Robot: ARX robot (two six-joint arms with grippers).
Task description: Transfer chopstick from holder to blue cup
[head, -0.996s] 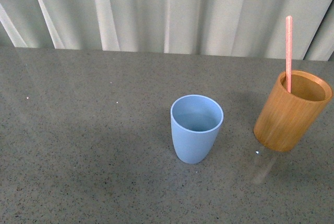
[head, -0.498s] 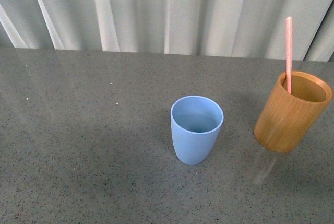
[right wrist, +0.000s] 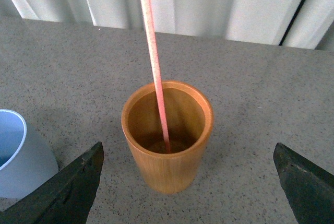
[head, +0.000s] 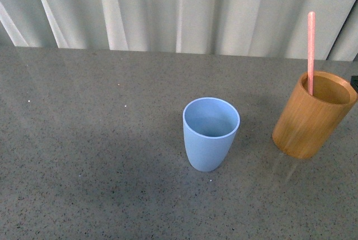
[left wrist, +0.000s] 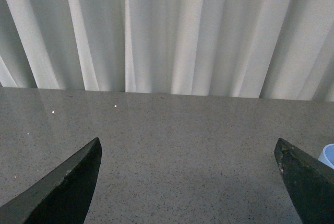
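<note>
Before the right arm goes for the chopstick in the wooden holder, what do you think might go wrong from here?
1. The chopstick is thin and stands loose in the wide holder; the right arm's open fingers might close beside it or pinch it off-centre, letting it slip.
2. The holder is tall and looks unfastened; a sideways pull might tip it.
3. The blue cup stands close by; a low-carried chopstick could knock it over.

A: Where's the front view?
B: High, angled down over the surface point(head: 84, 167) toward the curtain point(head: 196, 10).
A: The wrists?
B: Right hangs near the holder point(right wrist: 167, 169), sharing it and the blue cup point(right wrist: 26, 164); left looks low along the surface.
</note>
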